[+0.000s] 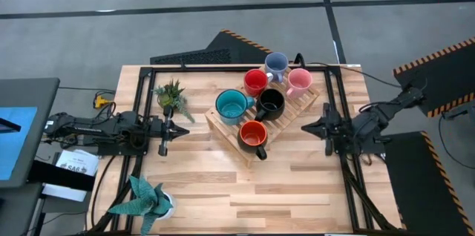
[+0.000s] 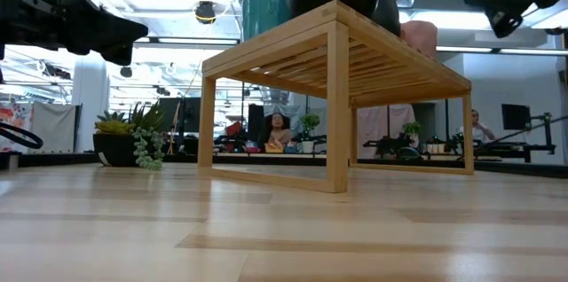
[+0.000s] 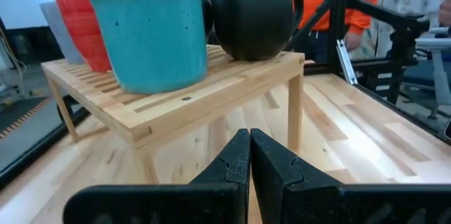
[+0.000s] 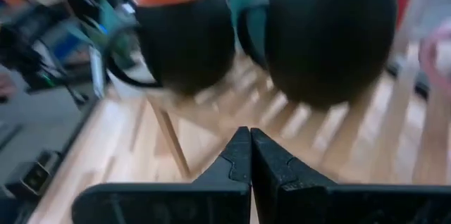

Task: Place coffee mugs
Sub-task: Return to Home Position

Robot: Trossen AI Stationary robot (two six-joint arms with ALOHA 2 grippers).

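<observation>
Left jaws: we see them pressed together tip to tip in the left wrist view, holding nothing. They sit well above the bench (image 1: 223, 191) at 9 o'clock of the shelf (image 1: 289, 116), clear of it. Right jaws: same, closed flat on each other, nothing between. They are at 3 o'clock of the shelf, near its edge but not touching. Left arm (image 1: 96, 128) lies along the bench's 9 o'clock side, right arm (image 1: 371, 123) along the 3 o'clock side.

We count one shelf: low, slatted, light wood, set at an angle mid-bench. We count six mugs, all upright on its top, all small, glossy and handled. The black mug (image 1: 270, 102) is round-bellied and sits near the centre. From it:
- lavender-blue mug (image 1: 276, 64) at 12 o'clock
- pink mug (image 1: 300, 82) at 2 o'clock
- red mug (image 1: 255, 82) at 11 o'clock
- teal mug (image 1: 234, 106) at 9 o'clock, straight-sided with dark speckles
- orange-red mug (image 1: 254, 136) at 7 o'clock, dark outside, orange-red inside and at the rim, black handle pointing to 5 o'clock

The mugs stand close together, and we can't tell if any touch.

We count two plants. A potted plant (image 1: 172, 96) stands at 10 o'clock of the shelf, just beside the left jaws. A spiky teal-green plant (image 1: 145, 199) is at the bench's 7 o'clock corner.

For writing, there is one white label (image 1: 70, 165) under the left arm, with print too small for us to read. No brand shows on any mug.
</observation>
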